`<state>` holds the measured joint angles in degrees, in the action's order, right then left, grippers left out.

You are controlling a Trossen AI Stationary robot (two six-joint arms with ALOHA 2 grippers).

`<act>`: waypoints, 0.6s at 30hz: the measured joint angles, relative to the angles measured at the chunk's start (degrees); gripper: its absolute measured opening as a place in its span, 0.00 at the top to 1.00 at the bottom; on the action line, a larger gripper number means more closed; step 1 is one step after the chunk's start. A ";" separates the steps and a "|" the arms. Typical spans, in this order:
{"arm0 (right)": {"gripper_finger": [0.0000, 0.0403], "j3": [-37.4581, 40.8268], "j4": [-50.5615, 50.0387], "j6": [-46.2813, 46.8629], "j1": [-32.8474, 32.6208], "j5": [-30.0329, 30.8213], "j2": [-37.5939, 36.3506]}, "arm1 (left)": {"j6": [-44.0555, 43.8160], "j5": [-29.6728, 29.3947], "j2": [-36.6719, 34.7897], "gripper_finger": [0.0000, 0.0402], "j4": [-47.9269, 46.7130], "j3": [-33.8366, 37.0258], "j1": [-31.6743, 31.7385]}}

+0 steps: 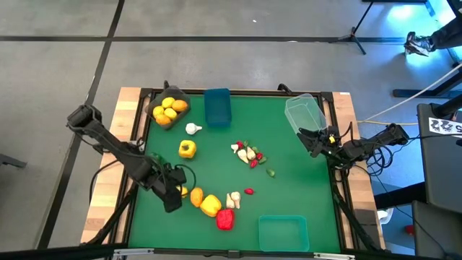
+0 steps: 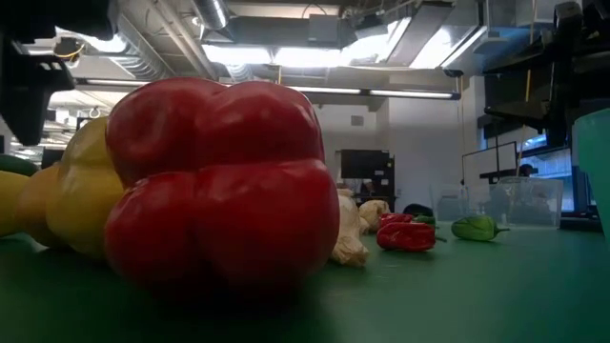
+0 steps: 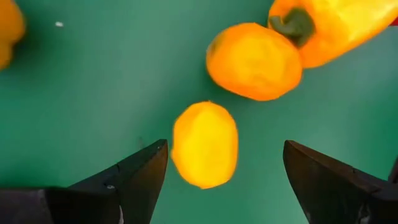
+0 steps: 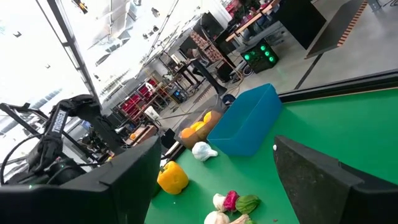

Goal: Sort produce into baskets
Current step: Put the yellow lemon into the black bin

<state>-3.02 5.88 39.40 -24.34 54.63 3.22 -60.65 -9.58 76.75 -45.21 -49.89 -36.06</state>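
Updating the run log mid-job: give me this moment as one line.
left gripper: open, above yellow fruit, not gripped | right gripper: open, empty, beside clear bin | dark bin: holds yellow fruits

The red bell pepper (image 2: 219, 186) fills the low view and hides most of the table behind it; a yellow pepper (image 2: 81, 195) beside it is partly covered and blurred; the left gripper (image 1: 175, 193) covers most of a yellow fruit (image 1: 183, 191) near the red bell pepper from above; tiny red and green bits (image 1: 258, 160) farther off are too small to identify
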 joint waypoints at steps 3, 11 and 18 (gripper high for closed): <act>0.25 0.02 -0.01 -0.08 0.00 0.02 0.00 | -1.15 -0.17 1.66 0.23 0.41 0.34 -0.36; 0.25 0.01 0.01 -0.20 0.00 0.00 0.00 | -6.07 1.02 1.65 0.23 10.64 8.99 -0.45; 0.25 0.02 -0.01 0.94 0.00 -0.02 0.00 | -6.07 2.33 1.62 0.23 16.77 13.39 -0.44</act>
<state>-3.01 5.87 40.34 -24.34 54.61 3.22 -66.73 -7.25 78.37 -28.44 -36.50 -36.50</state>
